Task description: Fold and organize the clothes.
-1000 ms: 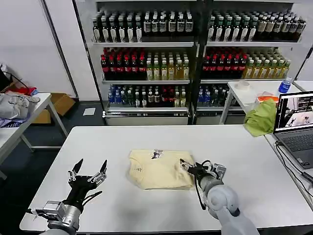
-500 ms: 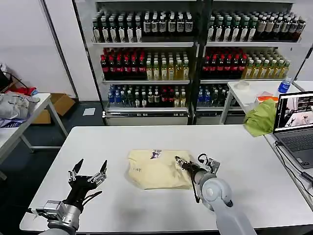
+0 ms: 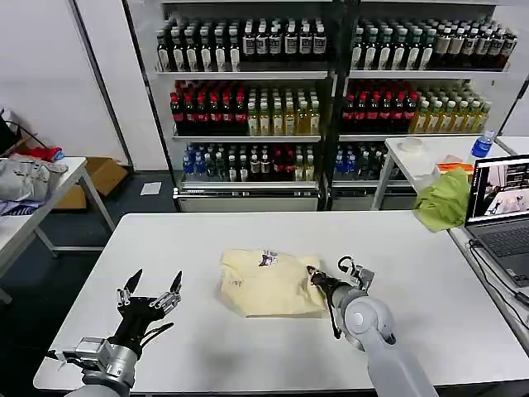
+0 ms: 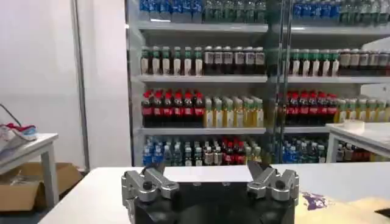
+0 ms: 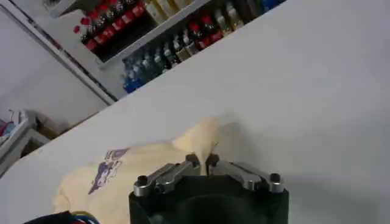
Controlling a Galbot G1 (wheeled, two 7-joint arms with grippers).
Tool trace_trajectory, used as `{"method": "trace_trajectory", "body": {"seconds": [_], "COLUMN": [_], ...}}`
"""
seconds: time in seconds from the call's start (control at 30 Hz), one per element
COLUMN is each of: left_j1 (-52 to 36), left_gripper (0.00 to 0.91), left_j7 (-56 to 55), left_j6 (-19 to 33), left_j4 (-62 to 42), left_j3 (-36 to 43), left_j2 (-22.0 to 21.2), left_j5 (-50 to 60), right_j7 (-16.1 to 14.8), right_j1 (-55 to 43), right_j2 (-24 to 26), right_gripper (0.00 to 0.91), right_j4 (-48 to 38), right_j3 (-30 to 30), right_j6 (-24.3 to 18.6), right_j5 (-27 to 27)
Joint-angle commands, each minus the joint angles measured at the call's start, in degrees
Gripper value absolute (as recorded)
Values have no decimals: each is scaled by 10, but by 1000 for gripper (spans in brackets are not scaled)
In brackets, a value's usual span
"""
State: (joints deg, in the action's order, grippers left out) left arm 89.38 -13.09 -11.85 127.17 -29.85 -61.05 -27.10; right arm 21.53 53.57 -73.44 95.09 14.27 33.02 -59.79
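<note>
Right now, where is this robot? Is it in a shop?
Probably a lab or test room set up like a shop: drink shelves packed with bottles stand behind a white table, and an open laptop sits beside it. A folded T-shirt lies on the table.

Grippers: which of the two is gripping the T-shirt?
The right gripper, pinched shut on the right edge of the cream-yellow T-shirt. The left gripper is open over bare table, well left of it.

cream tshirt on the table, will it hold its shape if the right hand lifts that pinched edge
Probably not. The pale cream-yellow thin-fabric T-shirt already bunches and puckers where the right hand pinches it, so it should drape limply. It looks light, and its loose folds would likely fall open.
</note>
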Motion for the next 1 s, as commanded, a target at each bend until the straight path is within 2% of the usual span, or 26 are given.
{"method": "trace_trajectory", "body": {"seconds": [0.03,0.4,0.43,0.47,0.7,0.77,0.83,0.87,1.0], "left_j1": [1,4,6,8,14,16,18,18,10], "left_gripper": [907,907,907,907,907,907,907,907,907], "left_j7": [0,3,4,5,9,9,10,10,3], "left_j6": [-3,-9,-9,-10,-8,-5,-1,2,25], "left_j4": [1,5,7,9,14,13,13,12,-4], "left_j3": [4,14,16,18,29,34,39,41,53], "left_j2": [0,-4,-4,-4,-7,-5,-4,-5,-12], "left_j5": [-2,-2,-2,-2,4,9,16,18,31], "right_j7": [-4,-13,-15,-20,-33,-37,-39,-44,-45], "right_j1": [-5,-19,-19,-18,-16,-4,5,26,74], "right_j2": [28,51,50,50,47,56,60,73,100], "right_gripper": [0,0,655,907,907,907,907,907,907], "right_j4": [-5,-8,-7,-6,3,23,33,59,106], "right_j3": [16,26,24,22,22,23,24,27,42], "right_j6": [1,2,3,2,1,-19,-32,-52,-82], "right_j5": [-8,-8,-4,2,57,128,155,202,266]}}
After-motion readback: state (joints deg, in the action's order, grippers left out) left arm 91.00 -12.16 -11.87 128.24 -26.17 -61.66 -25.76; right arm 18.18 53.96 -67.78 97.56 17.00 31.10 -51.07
